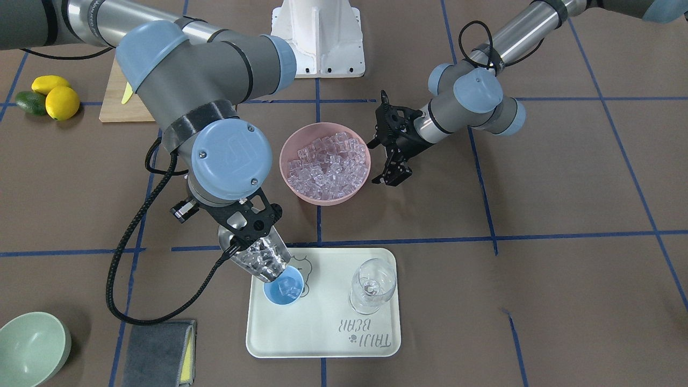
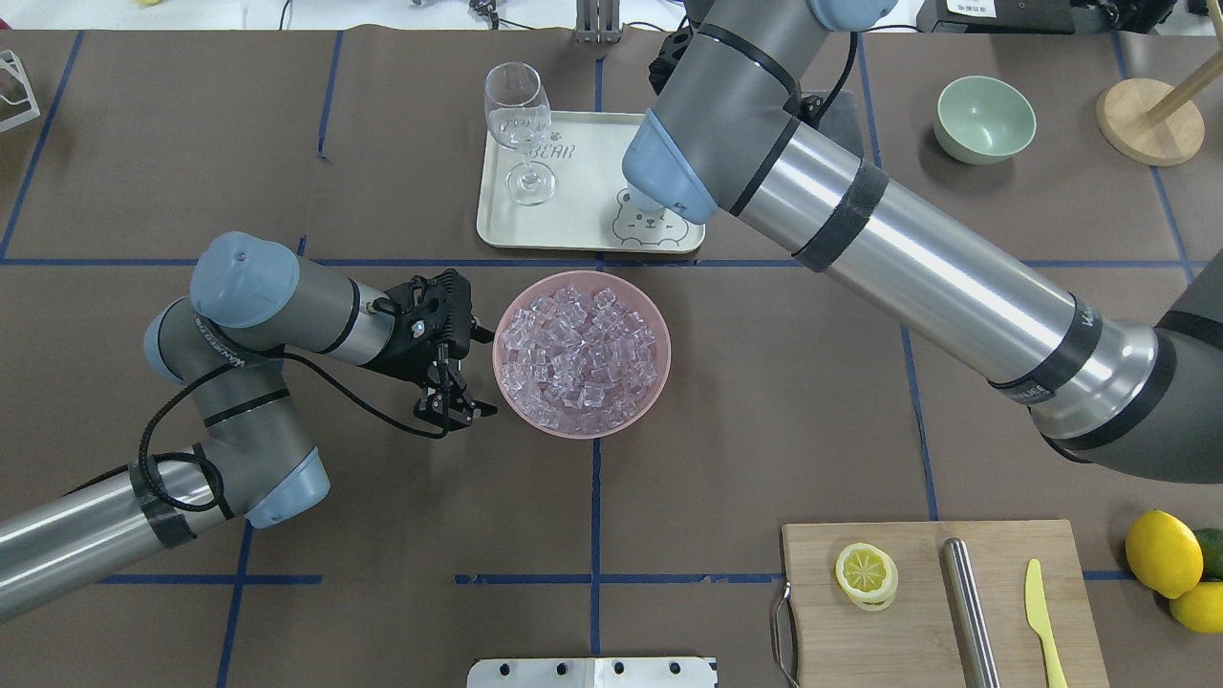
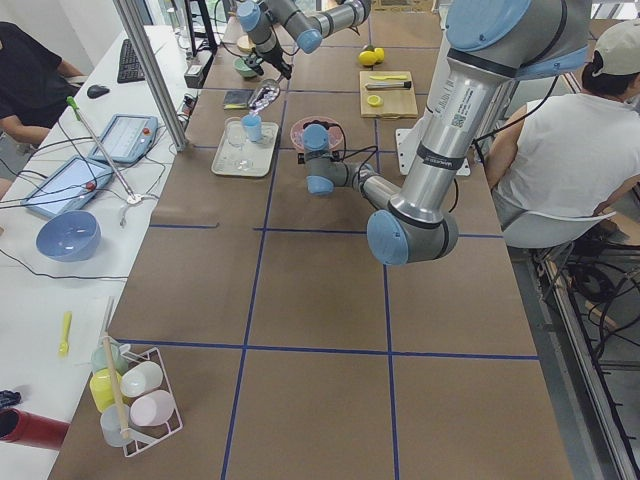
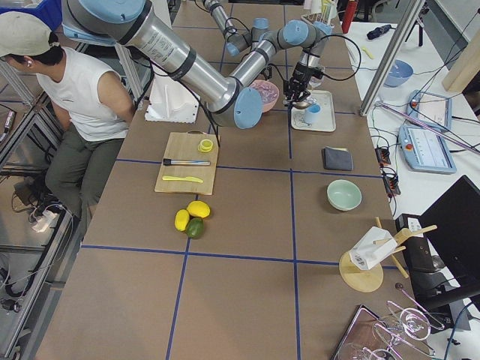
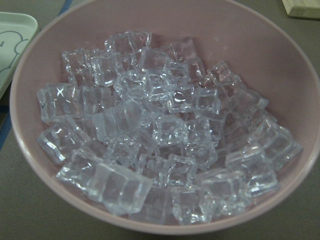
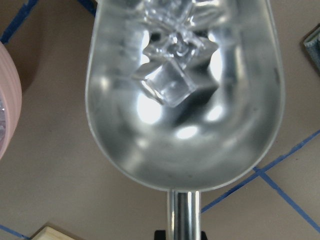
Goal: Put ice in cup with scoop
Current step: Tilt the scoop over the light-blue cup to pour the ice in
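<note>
The silver scoop is tilted mouth-down over the light-blue cup, which stands on the white tray. Ice cubes lie in the scoop's trough, and some ice sits in the cup. My right gripper is shut on the scoop's rod handle. The right wrist view shows the trough with cubes sliding toward its mouth. The pink bowl holds many ice cubes, seen close in the left wrist view. My left gripper is open and empty beside the bowl. In the overhead view my right arm hides the cup.
A clear wine glass stands on the same tray, beside the cup. A pale green bowl and a grey cloth lie near the front edge. A cutting board holds a lemon slice, a steel cylinder and a yellow knife, with lemons beside it.
</note>
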Controlling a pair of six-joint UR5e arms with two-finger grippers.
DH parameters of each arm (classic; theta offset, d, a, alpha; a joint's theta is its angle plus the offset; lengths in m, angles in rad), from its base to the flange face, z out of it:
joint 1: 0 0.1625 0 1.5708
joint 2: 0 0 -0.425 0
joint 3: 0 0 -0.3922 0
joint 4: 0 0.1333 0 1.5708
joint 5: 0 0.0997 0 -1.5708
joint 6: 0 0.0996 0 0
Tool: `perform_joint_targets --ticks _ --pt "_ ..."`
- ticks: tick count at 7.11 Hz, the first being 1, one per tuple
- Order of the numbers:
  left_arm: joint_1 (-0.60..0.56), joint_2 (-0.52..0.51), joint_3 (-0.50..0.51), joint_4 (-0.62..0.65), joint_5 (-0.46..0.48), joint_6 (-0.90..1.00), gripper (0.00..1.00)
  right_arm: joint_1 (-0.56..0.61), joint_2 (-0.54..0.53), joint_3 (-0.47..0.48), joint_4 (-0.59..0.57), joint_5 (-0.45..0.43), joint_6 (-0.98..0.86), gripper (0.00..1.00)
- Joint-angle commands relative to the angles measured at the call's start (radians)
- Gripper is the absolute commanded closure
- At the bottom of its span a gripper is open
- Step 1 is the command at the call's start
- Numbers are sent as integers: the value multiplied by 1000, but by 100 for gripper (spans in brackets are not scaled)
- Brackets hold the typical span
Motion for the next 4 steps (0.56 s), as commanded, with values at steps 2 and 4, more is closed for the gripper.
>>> perform_joint_targets --ticks 2,4 --pt "-1 0 0 -12 -1 0 0 -10 63 -57 -93 -80 -57 100" --pt "-1 0 0 -12 -1 0 0 -10 68 -68 -102 -105 -80 100"
